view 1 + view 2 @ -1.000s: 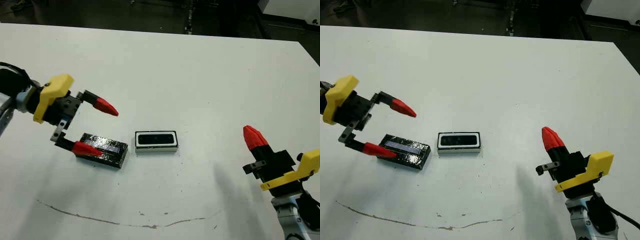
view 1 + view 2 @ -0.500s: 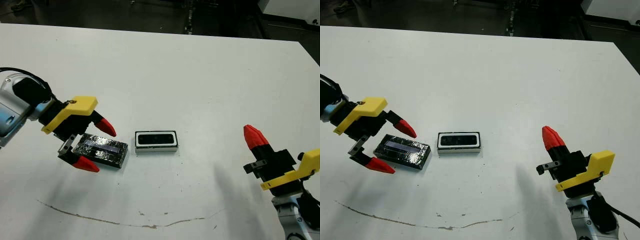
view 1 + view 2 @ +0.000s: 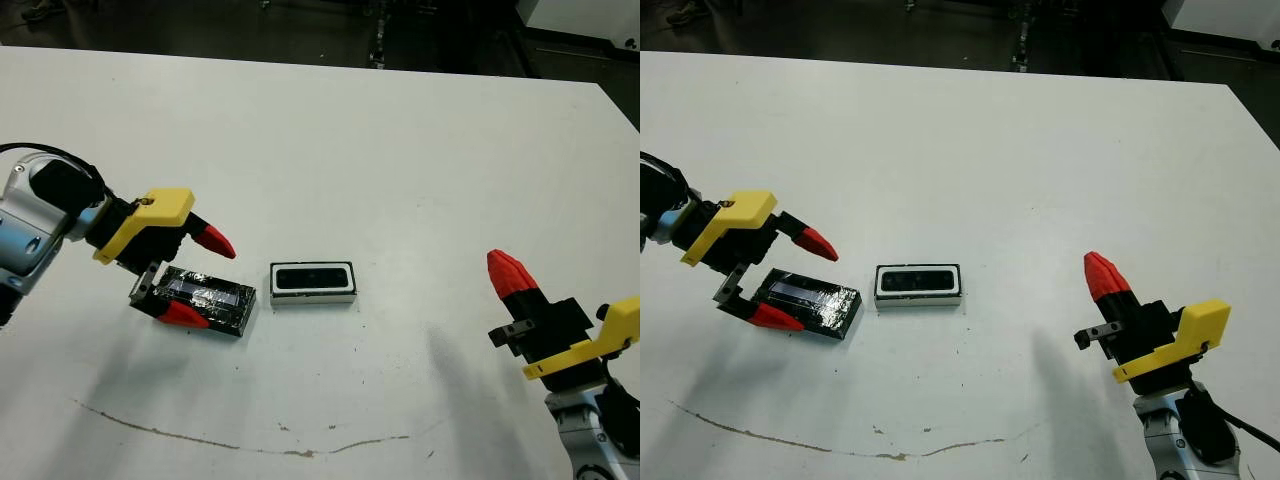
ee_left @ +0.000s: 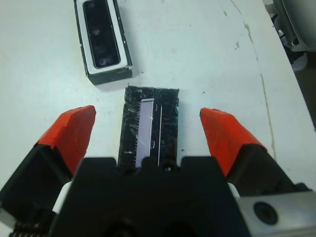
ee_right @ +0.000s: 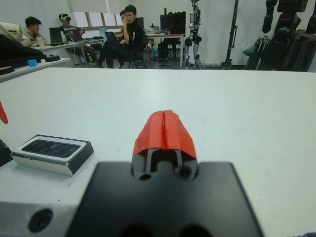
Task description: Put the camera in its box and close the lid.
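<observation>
the camera (image 3: 312, 277) lies inside the box (image 3: 313, 296), near the middle of the white table (image 3: 400, 150). its dark glossy face points up and its long side runs left to right. the white rim of the box frames it on all four sides, and the box is uncovered.

the lid (image 3: 215, 301) lies flat on the table just to the left of the box, apart from it by a narrow gap. it is a black slab with a crinkled shiny surface and a pale reflective strip along its length.

the left claw (image 3: 196, 277) is positioned at the left end of the lid, fingers spread wide. one red fingertip (image 3: 213, 241) sits on the far side of the lid, and the other (image 3: 181, 314) is at the lid's near edge. in the left wrist view the lid lies between the two spread fingertips with a gap on each side. whether the near fingertip touches the lid cannot be determined.

the right claw (image 3: 508, 274) is well apart from the box, over the near right part of the table. its two red tips are pressed together with nothing between them.

in the right wrist view, people sit at desks beyond the far edge of the table.
</observation>
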Available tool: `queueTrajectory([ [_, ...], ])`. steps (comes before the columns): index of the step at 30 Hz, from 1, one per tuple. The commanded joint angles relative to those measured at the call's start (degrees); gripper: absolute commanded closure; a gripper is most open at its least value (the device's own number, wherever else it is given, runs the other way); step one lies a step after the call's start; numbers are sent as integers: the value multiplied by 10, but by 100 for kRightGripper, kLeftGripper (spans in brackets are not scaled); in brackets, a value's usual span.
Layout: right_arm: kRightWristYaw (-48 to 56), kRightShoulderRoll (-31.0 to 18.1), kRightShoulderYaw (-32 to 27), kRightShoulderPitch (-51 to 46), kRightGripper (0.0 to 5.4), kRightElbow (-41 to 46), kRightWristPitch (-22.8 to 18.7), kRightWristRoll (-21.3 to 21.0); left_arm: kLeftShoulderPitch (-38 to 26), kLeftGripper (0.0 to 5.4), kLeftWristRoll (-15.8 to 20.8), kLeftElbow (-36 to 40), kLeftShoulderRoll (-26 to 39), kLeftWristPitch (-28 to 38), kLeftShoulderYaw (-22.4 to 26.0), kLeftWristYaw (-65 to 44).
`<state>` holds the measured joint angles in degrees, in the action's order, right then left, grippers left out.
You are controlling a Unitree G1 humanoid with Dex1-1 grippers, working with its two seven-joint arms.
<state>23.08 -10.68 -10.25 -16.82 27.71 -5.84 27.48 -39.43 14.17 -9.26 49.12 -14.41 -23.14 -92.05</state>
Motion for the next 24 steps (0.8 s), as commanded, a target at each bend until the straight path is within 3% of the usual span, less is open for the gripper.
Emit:
queueTrajectory([
  [1, 1, -7, -10, -4, 539, -5, 11, -2, 11, 0, -9, -3, -5, -14, 6, -3],
  [4, -3, -8, -12, -7, 539, 0, 6, -2, 14, 0, -23, 3, -3, 8, 5, -3],
  [9, -6, -8, -11, -10, 539, 8, -4, 3, 12, 0, -16, 0, 2, -1, -7, -5],
  [24, -1, -2, -6, -10, 539, -2, 12, -4, 4, 0, -39, -31, -11, 15, -10, -5],
])
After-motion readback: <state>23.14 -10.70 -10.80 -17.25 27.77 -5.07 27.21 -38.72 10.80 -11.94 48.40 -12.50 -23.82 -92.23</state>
